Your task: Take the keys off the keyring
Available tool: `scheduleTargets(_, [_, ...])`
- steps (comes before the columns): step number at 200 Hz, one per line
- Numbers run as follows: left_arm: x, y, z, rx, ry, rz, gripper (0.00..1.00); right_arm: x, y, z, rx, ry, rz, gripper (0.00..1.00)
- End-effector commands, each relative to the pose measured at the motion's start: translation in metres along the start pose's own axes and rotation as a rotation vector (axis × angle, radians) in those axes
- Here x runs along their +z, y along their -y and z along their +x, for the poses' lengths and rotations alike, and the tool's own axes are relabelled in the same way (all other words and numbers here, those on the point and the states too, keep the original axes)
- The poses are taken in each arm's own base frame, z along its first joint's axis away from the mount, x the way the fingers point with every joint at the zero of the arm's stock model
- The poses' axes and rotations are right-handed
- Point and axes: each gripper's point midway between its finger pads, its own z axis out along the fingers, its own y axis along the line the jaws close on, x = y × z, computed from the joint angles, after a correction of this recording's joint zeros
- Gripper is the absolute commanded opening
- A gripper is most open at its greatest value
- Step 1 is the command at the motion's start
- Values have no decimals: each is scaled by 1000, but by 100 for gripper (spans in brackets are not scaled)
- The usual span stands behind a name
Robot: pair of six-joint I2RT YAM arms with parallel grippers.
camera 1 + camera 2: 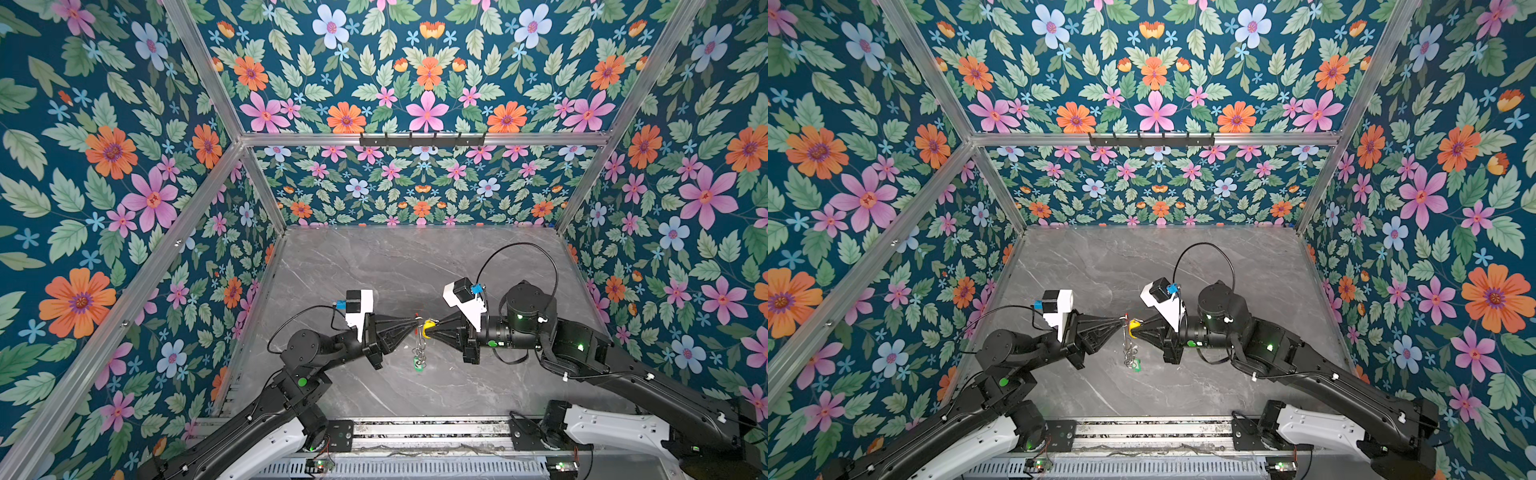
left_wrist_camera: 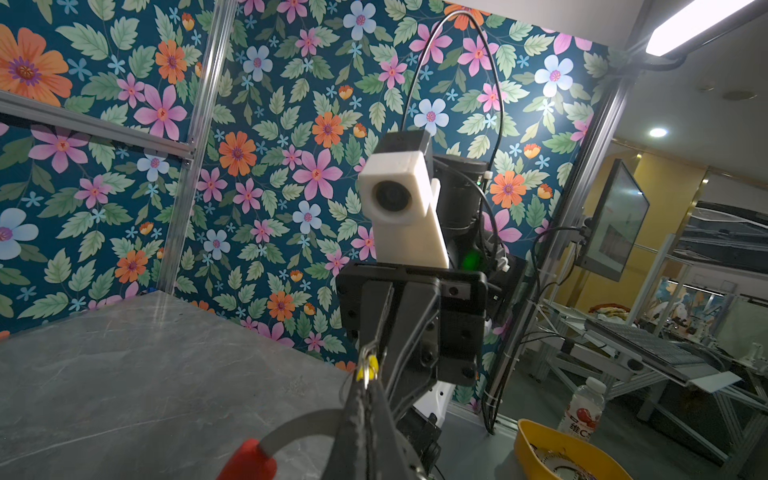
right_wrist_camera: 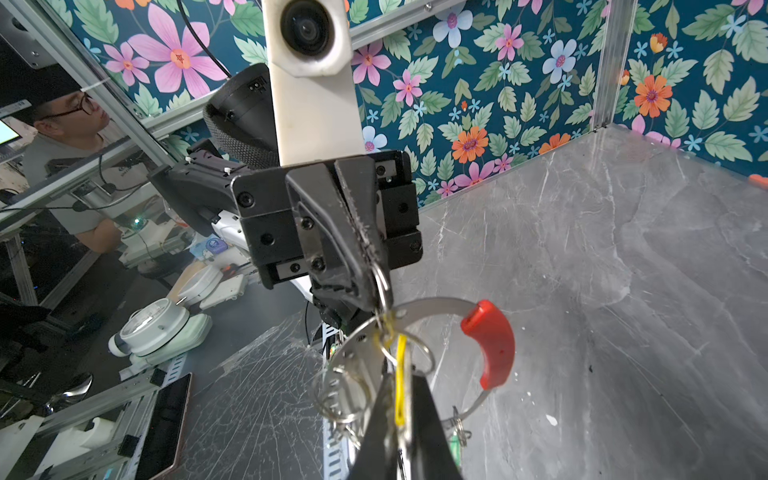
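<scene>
Both grippers meet above the middle of the grey marble table (image 1: 415, 257). My left gripper (image 1: 415, 321) is shut on the keyring (image 3: 436, 305), a thin grey hoop with a red sleeve (image 3: 490, 345). The hoop hangs down from its jaws. My right gripper (image 1: 430, 326) is shut on the yellow key tag (image 3: 401, 374), which is still linked to the hoop by a small silver split ring (image 3: 415, 353). The green key tag (image 1: 417, 365) dangles at the hoop's lowest part. In the left wrist view the grey band and red sleeve (image 2: 249, 461) run into my left gripper (image 2: 365, 390), with the yellow tag (image 2: 370, 368) just past its tips.
Several bare split rings (image 3: 340, 390) hang on the hoop beside the yellow tag. A black hook rail (image 1: 422, 139) is fixed to the back frame. Flowered walls enclose three sides. Outside the cell stand a yellow bowl (image 2: 552, 449) and a bottle (image 2: 582, 411).
</scene>
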Motion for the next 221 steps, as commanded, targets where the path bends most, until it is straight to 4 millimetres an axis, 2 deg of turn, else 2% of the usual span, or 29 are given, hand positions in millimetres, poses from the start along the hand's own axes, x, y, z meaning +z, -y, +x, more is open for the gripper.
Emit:
scheduleTargets(1, [0,10,-5,29,0,46,0,-3,0,4,-36,-39,12,0])
scheduleTargets(49, [-2,18,-5,23,3,86,0,-7,2,-4,-47,-32,5,0])
scheduleTargets(130, [-11,33,-29,-16,167,171,0,5,-4,2,-25,-24,-75,0])
scheduleTargets(221, [-16,37,-37,-32,221,191,0,16,-6,6,1,-20,-114,0])
